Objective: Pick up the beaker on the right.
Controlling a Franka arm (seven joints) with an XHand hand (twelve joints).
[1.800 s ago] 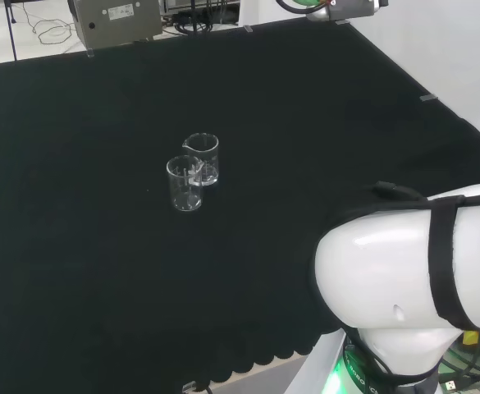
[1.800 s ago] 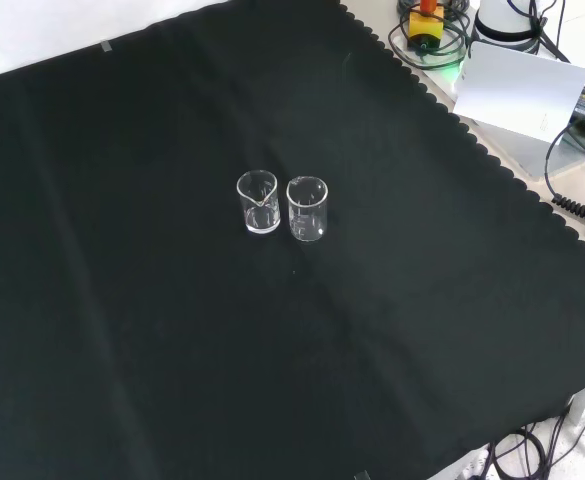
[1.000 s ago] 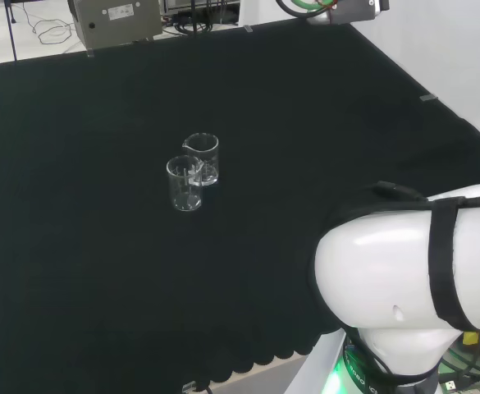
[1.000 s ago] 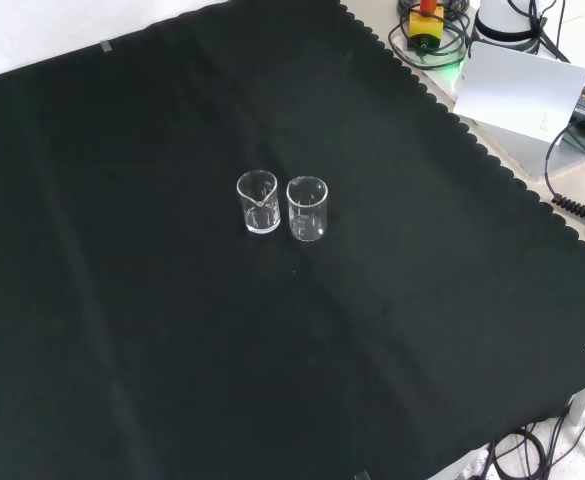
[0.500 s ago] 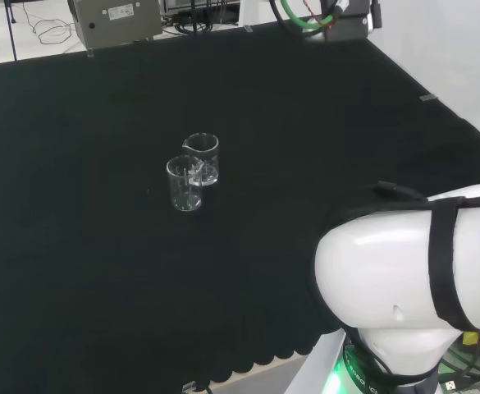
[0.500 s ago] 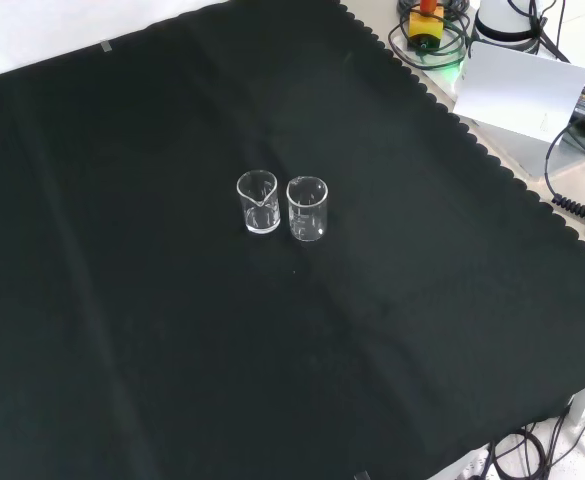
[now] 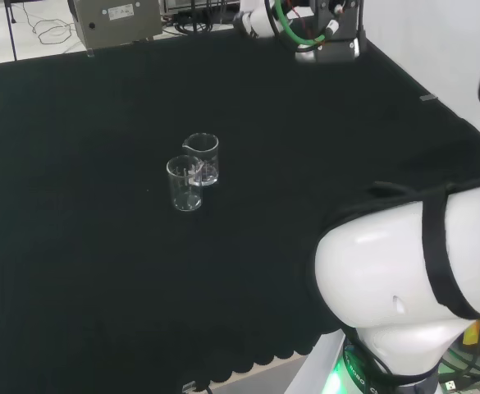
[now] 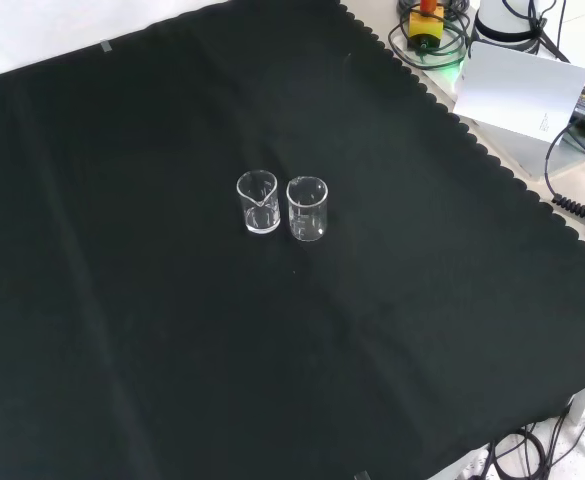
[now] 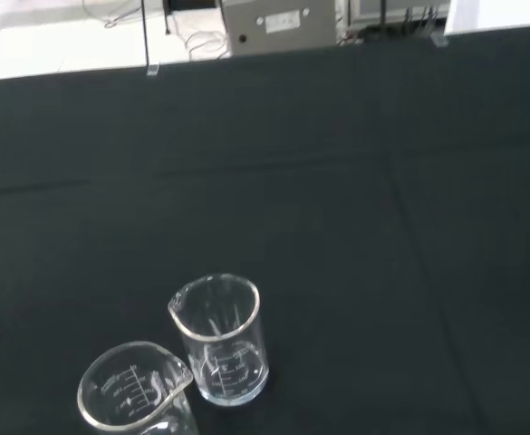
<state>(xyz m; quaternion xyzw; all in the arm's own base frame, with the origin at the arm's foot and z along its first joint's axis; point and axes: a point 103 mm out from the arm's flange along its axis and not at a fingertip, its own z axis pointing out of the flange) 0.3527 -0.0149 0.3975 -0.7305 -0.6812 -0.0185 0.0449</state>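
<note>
Two clear glass beakers stand side by side, almost touching, near the middle of the black cloth. In the front view the left beaker (image 8: 258,203) has a pouring lip and the right beaker (image 8: 307,208) is a little taller. In the head view the lipped beaker (image 7: 201,158) stands just beyond the other beaker (image 7: 184,184). The wrist view looks down on the lipped beaker (image 9: 219,340) and the second beaker (image 9: 138,399) from a distance. The arm's wrist end (image 7: 326,29), with a looped green cable, hangs high above the cloth's far side, well away from both.
A grey metal box (image 7: 112,20) stands beyond the cloth's far edge in the head view. A white board (image 8: 522,85) and cables (image 8: 572,205) lie off the cloth's scalloped edge at the front view's right. The arm's big white link (image 7: 404,287) is at the head view's lower right.
The arm's wrist end has come down into the head view from its top edge and moved a little left. Both beakers stand where they were.
</note>
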